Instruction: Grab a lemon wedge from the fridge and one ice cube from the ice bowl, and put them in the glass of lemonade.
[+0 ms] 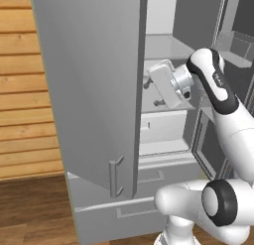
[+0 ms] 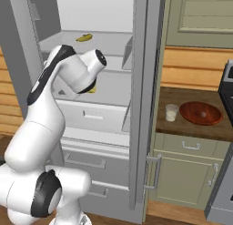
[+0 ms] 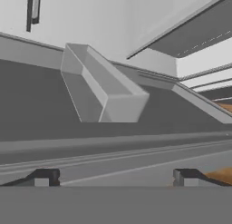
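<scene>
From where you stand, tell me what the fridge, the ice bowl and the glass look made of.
Fridge: flat matte grey, looks like brushed metal, though the render leaves it open.
Ice bowl: reddish-brown with a soft sheen; glazed ceramic or polished wood, cannot tell.
Glass of lemonade: clear-walled, pale liquid showing through; glass or clear plastic.

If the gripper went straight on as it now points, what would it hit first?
Probably the grey door bin dead ahead of the open gripper inside the fridge; depth is unclear.
</scene>
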